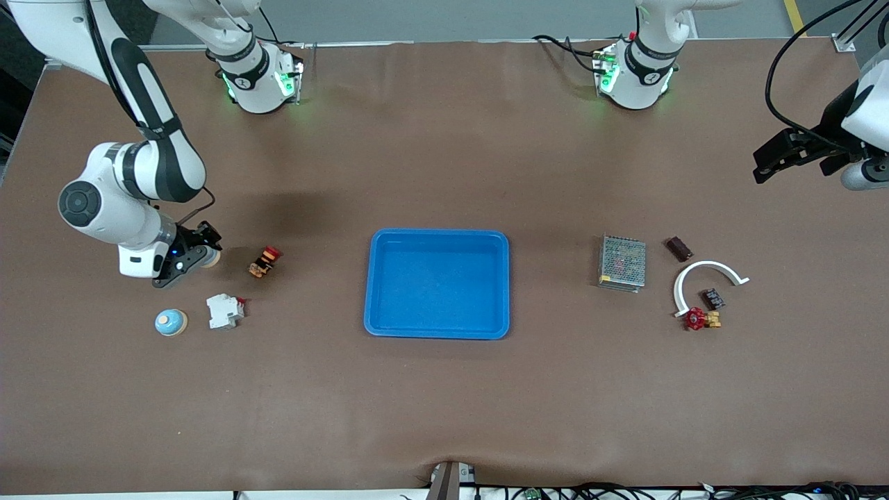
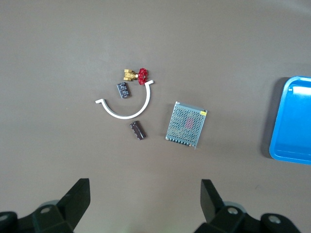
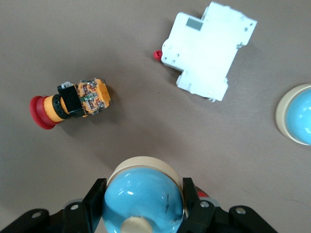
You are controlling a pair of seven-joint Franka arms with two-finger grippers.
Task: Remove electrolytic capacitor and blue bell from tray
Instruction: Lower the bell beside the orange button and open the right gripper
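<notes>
Brown table top, wide, with both arm bases at twelve o'clock. Blue tray at the centre, nothing in it.

Right gripper low over the table at nine o'clock from the tray, toward the right arm's end. Fingers clenched on a blue bell, one finger on each flank of its blue dome, dome up. Red-capped push-button just beside it at three o'clock. White breaker at five o'clock. Second blue bell at six o'clock, apart from the grip.

Left gripper at two o'clock from the tray, up over bare table at the left arm's end, released wide, holding nothing, waiting.

At three o'clock from the tray: mesh box, white arc, red valve, two small dark parts. Either one possibly the capacitor; cannot tell which.

Step in hand, as judged: setting the bell down outside the tray, capacitor apparently out already. Next move calls for seating the bell flat, spreading the fingers without tipping it, then a straight lift clear of the push-button.
</notes>
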